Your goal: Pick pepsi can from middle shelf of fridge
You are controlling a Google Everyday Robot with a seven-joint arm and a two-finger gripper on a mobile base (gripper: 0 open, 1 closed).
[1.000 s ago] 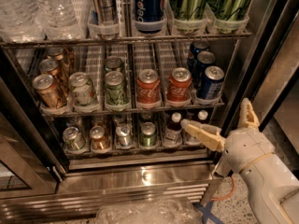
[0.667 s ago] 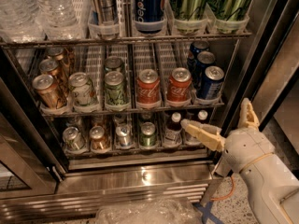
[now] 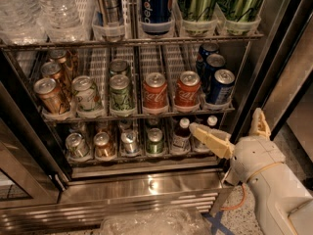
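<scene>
The pepsi can (image 3: 221,87) is a short dark blue can with a silver top. It stands at the front of the rightmost lane of the middle shelf (image 3: 132,115), with two more blue cans behind it. Two red cola cans (image 3: 155,93) stand to its left. My gripper (image 3: 225,119) is open and empty. It is in front of the fridge (image 3: 146,182), below and slightly right of the pepsi can, at the height of the bottom rack. One cream finger (image 3: 210,138) points left in front of the small bottles. The other finger (image 3: 259,124) points up.
The top rack holds water bottles (image 3: 58,9), a tall blue pepsi can (image 3: 156,4) and tall green cans (image 3: 198,1). The bottom rack holds small cans and brown bottles (image 3: 182,133). The dark door frame (image 3: 279,58) stands at right. Clear plastic (image 3: 156,222) lies on the floor.
</scene>
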